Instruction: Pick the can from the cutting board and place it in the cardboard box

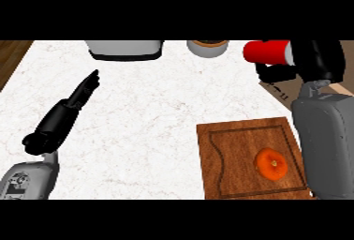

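Head view: shows a grey appliance [125, 49] and a round brown-rimmed container [207, 47] along the white counter's [152, 122] far edge, plus an orange round fruit [272, 164] on the cutting board [228, 154] at lower right. Places the red can [268, 51] off the board at upper right, by the cardboard box [282, 93], tipped sideways, long axis left-right. Has the right hand [321, 60] curled round it, forearm hiding most of the box. Shows the left hand [83, 91] empty at left, fingers straight, pointing away.
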Robot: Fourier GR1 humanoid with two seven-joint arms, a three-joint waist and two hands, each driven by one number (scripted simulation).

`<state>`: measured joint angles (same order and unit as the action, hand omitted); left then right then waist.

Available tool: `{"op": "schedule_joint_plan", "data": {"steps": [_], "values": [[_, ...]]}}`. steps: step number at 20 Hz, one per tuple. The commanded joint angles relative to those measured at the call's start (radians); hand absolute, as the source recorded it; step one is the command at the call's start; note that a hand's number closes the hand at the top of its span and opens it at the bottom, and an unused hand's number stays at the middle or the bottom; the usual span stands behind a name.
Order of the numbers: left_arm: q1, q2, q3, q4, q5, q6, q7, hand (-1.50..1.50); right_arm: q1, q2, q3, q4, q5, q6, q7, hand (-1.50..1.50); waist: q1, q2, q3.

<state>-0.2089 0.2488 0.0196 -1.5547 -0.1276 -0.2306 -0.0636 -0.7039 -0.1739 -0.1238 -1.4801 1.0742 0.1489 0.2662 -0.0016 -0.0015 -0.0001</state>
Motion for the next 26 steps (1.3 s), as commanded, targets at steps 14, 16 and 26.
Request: {"op": "schedule_joint_plan", "data": {"steps": [14, 16, 26], "values": [[-0.04, -0.015, -0.006, 0.002, -0.024, -0.005, 0.018, 0.0, -0.134, -0.4, -0.25, 0.577, -0.056, 0.036, -0.166, 1.5, 0.016, 0.011, 0.0], [-0.008, -0.039, -0.021, 0.004, -0.03, 0.005, -0.011, 0.0, -0.165, -0.426, -0.239, 0.657, -0.055, 0.127, -0.158, 1.5, 0.025, 0.011, 0.0], [-0.006, -0.014, 0.004, -0.003, -0.022, -0.019, -0.017, 0.0, -0.184, -0.582, -0.211, 1.012, -0.012, 0.221, -0.351, 1.5, 0.034, 0.013, 0.001]]}}
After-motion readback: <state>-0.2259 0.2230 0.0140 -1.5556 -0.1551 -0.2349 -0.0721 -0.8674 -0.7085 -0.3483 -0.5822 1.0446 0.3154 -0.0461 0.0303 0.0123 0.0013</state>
